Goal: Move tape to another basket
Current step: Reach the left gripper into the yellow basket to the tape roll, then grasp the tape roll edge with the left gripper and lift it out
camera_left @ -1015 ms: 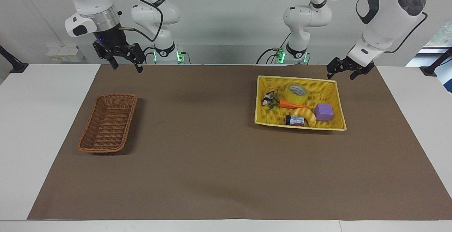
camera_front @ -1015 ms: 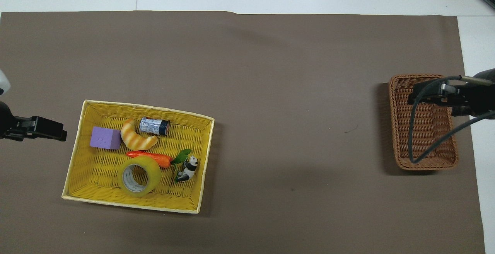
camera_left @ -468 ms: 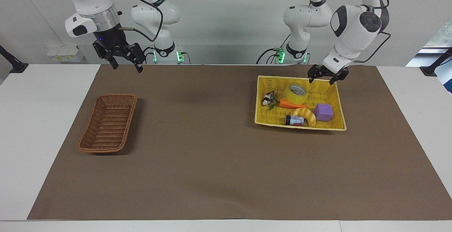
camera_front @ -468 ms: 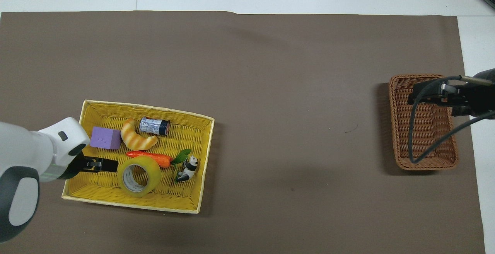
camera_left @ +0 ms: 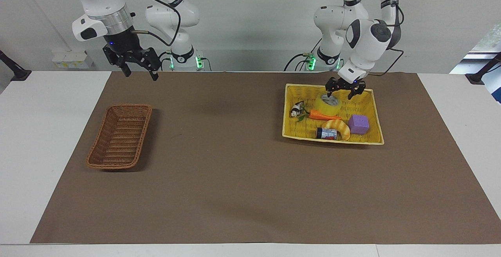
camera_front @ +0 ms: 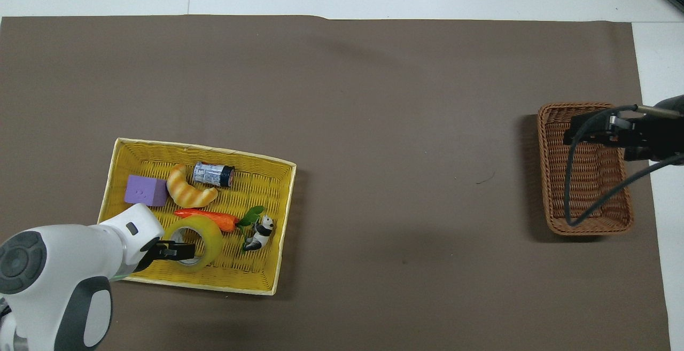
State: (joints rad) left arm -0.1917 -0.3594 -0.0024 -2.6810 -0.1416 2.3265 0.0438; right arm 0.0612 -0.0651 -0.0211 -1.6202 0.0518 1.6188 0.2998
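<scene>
Two baskets on the tabletop (camera_left: 242,194), and the action is all at the left arm's end. The tape (camera_left: 328,105) lies in the yellow basket (camera_left: 370,141), on its side with the hollow core turned upward, in the part of that basket nearest the robots, touching the toy carrot (camera_left: 323,114). The left gripper (camera_left: 344,91) hangs right over it with fingers (camera_left: 359,94) spread apart, one of them down at the core, the other outside the roll toward the left arm's end of the table; whether they touch the tape yet, I cannot tell. Nothing is gripped so far.

How will it handle? Likely a firm, stiff ring of modest weight, but the glossy outer wrap looks slick, so squeezing across the whole width risks a slip. The better hold, I'd judge, is on the wall of the ring: one finger inside the pale core, one outside. That is how the fingers look lined up. The carrot, panda figure (camera_left: 296,110), croissant (camera_left: 337,127), small can (camera_left: 326,133) and purple cube (camera_left: 359,124) crowd the same basket, so a straight lift seems wise.

Over at the other end the brown wicker basket (camera_left: 119,136) sits empty, well apart. The right gripper (camera_left: 137,71) waits in the air nearby, fingers parted, holding nothing.
</scene>
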